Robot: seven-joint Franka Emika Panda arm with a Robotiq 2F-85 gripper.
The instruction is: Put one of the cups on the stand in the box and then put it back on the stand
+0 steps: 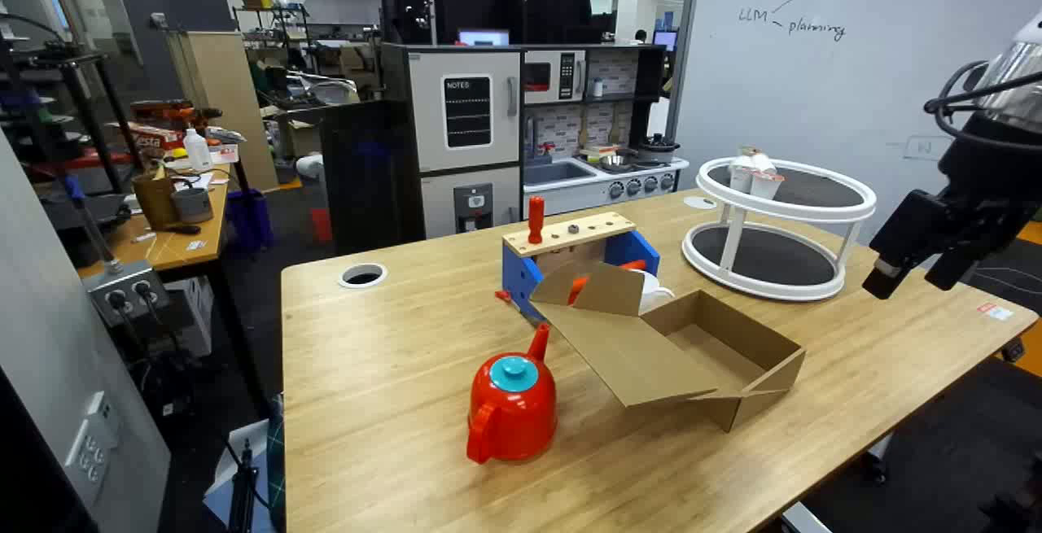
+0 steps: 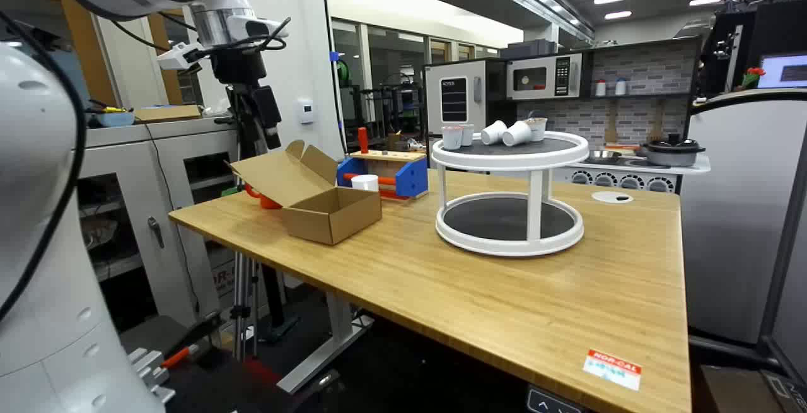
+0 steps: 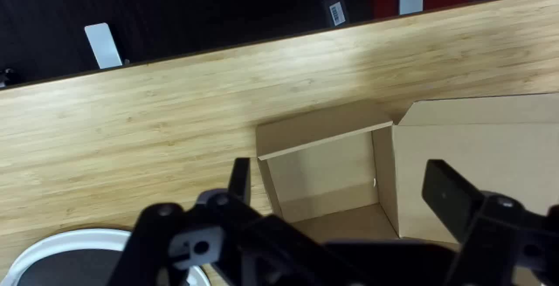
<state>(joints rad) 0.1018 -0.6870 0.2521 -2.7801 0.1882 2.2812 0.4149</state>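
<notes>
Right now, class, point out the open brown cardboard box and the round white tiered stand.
Open brown cardboard box (image 3: pixel 323 170), in the wrist view: inside floor.
Round white tiered stand (image 2: pixel 535 205), in an exterior view: nearest upright.

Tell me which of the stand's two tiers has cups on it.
The upper tier: small white cups, some upright, some on their sides, sit on its dark surface. The lower tier is directly beneath.

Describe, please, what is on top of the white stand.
At least five cups, two tilted, are on the stand. Nearer cups partly cover others; those parts cannot be seen.
</notes>
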